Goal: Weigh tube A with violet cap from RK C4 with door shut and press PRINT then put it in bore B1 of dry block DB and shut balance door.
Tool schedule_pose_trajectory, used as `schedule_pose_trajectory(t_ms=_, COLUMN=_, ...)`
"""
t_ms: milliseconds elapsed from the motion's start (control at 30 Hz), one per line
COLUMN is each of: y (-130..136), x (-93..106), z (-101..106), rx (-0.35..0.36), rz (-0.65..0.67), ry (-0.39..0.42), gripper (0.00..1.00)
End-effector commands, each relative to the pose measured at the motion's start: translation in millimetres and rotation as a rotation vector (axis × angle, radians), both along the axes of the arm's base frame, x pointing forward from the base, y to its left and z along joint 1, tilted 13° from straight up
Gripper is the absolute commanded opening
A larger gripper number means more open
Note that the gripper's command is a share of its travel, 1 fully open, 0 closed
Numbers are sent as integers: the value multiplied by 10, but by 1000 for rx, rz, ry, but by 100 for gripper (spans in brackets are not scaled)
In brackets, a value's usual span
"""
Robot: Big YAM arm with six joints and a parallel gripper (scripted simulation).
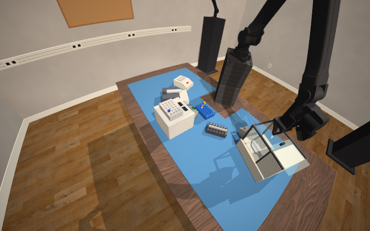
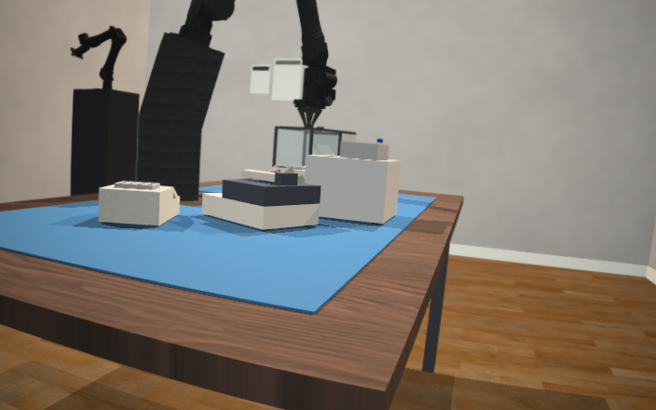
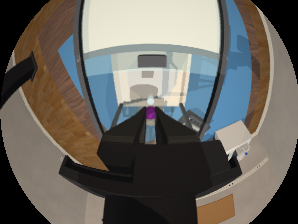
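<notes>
Overhead, the end effector (image 3: pixel 152 123) grips tube A (image 3: pixel 152 113) above the balance (image 1: pixel 273 157).

Arm (image 1: pixel 314 81) bent steeply downward, jaws clamped on violet-capped tube (image 3: pixel 152 115).

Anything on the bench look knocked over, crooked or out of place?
Nothing stands out. The stations I can see sit level on the mat, the balance included. The gripper holds the violet-capped tube above the balance.
</notes>
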State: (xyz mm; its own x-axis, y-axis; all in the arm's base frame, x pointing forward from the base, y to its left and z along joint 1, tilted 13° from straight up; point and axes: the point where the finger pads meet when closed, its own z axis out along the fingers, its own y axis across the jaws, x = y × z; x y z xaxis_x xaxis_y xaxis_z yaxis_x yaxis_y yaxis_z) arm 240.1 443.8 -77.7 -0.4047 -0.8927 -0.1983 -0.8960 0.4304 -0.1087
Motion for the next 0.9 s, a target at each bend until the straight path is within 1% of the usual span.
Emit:
schedule_pose_trajectory(t_ms=0, y=168, x=109, z=21, rx=30, rz=11, ry=-15, gripper=9)
schedule_pose_trajectory(t_ms=133, y=172, x=129, z=6, rx=34, rz=9, ry=-17, gripper=9)
schedule_pose_trajectory(t_ms=167, y=235, x=164, z=180, rx=65, rz=9, ry=-33, gripper=9)
schedule_pose_trajectory(t_ms=200, y=220, x=160, z=99, rx=56, rz=9, ry=-29, gripper=9)
schedule_pose_trajectory(t_ms=233, y=168, x=136, z=-63, rx=30, rz=9, ry=-15, gripper=9)
schedule_pose_trajectory(t_ms=333, y=175, x=139, z=-117, rx=29, rz=10, ry=-15, gripper=9)
schedule_pose_trajectory(t_ms=400, y=114, x=109, z=-189, rx=17, rz=10, ry=-9, gripper=9)
schedule_pose_trajectory(t_ms=500, y=178, x=160, z=-202, rx=28, rz=8, ry=-15, gripper=9)
schedule_pose_trajectory(t_ms=633, y=189, x=161, z=-270, rx=28, rz=10, ry=-14, gripper=9)
schedule_pose_trajectory(t_ms=700, y=189, x=161, z=-270, rx=28, rz=10, ry=-14, gripper=9)
schedule_pose_trajectory(t_ms=733, y=268, x=189, z=-75, rx=59, rz=12, ry=-30, gripper=9)
schedule_pose_trajectory(t_ms=767, y=282, x=206, z=-86, rx=65, rz=11, ry=-34, gripper=9)
schedule_pose_trajectory(t_ms=800, y=219, x=185, z=-257, rx=39, rz=10, ry=-20, gripper=9)
schedule_pose_trajectory(t_ms=833, y=190, x=180, z=-337, rx=27, rz=8, ry=-14, gripper=9)
schedule_pose_trajectory(t_ms=867, y=189, x=188, z=-355, rx=27, rz=7, ry=-14, gripper=9)
